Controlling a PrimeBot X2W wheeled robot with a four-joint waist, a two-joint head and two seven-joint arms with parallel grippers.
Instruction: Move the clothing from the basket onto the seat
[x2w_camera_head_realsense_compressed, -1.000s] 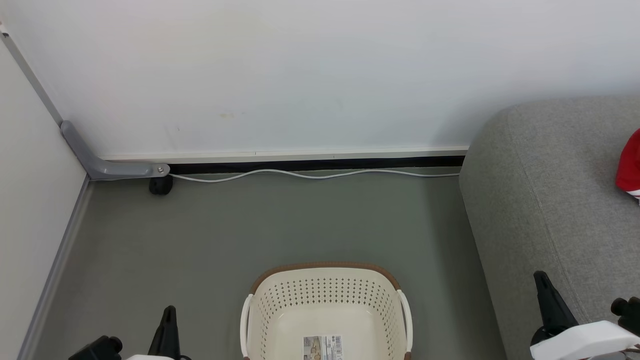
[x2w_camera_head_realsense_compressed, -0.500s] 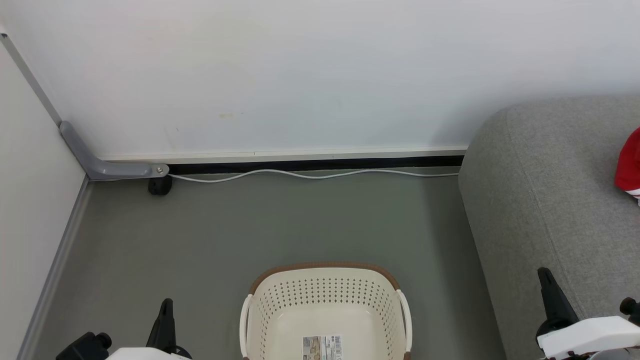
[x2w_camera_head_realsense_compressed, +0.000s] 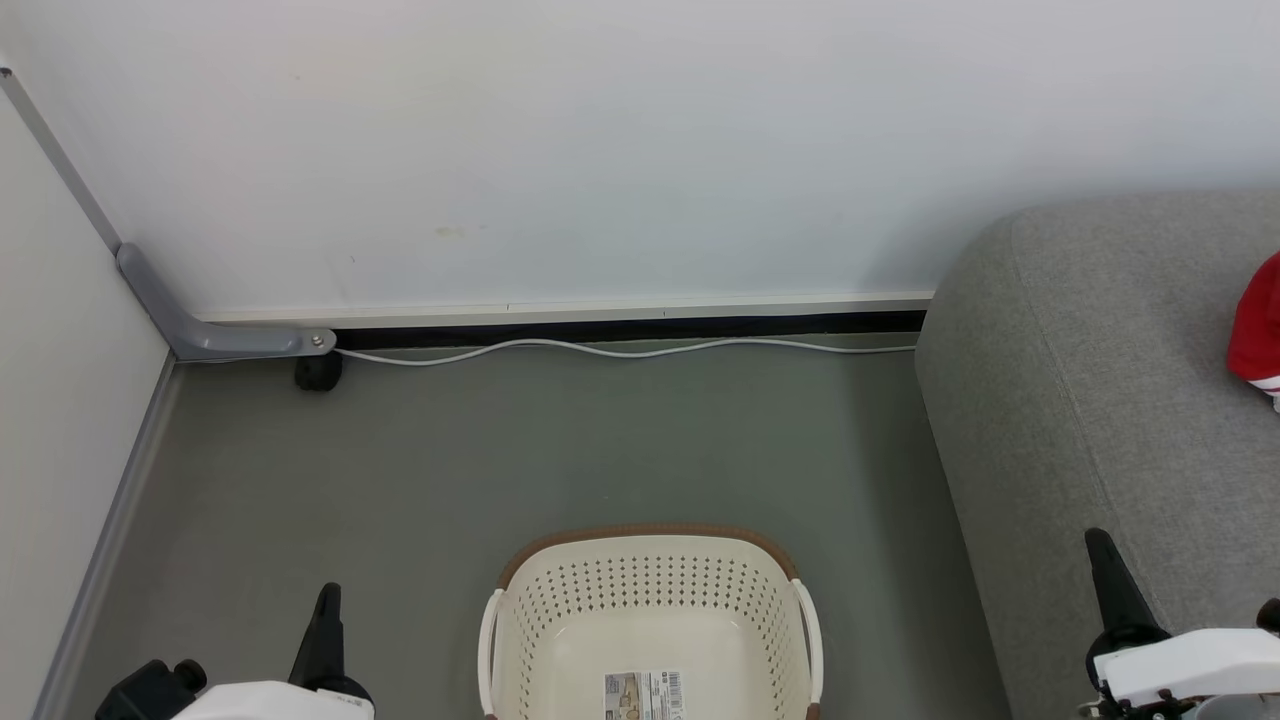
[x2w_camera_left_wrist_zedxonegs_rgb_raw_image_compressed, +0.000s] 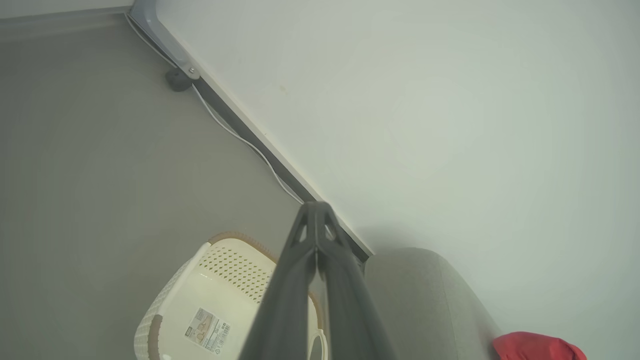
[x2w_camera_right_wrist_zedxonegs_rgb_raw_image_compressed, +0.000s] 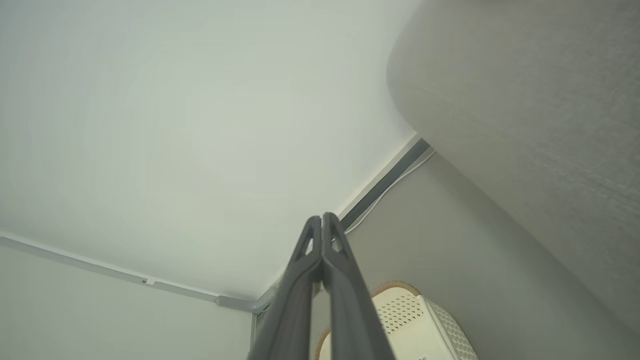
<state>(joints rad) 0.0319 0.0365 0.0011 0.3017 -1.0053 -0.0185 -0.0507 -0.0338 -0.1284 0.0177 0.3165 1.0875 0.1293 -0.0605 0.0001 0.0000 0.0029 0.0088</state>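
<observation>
**Setting:** a home-style corner staged inside a partitioned test space.

**Evidence of a built set:**
- Plain white wall panels (x2w_camera_head_realsense_compressed: 600, 150) are joined at a corner and braced by a grey metal bracket (x2w_camera_head_realsense_compressed: 230, 340) bolted at floor level.
- A small black caster (x2w_camera_head_realsense_compressed: 319, 371) is seen under the panel edge.
- A white cable (x2w_camera_head_realsense_compressed: 600, 350) is laid loose along the panel base.
- The floor (x2w_camera_head_realsense_compressed: 500, 450) is smooth, grey-green and uncarpeted.

**Household items noted:**
- A light grey upholstered sofa (x2w_camera_head_realsense_compressed: 1100, 380).
- A cream perforated laundry basket (x2w_camera_head_realsense_compressed: 650, 590), set on the floor.
- A red garment (x2w_camera_head_realsense_compressed: 1258, 335), laid on the sofa.
</observation>
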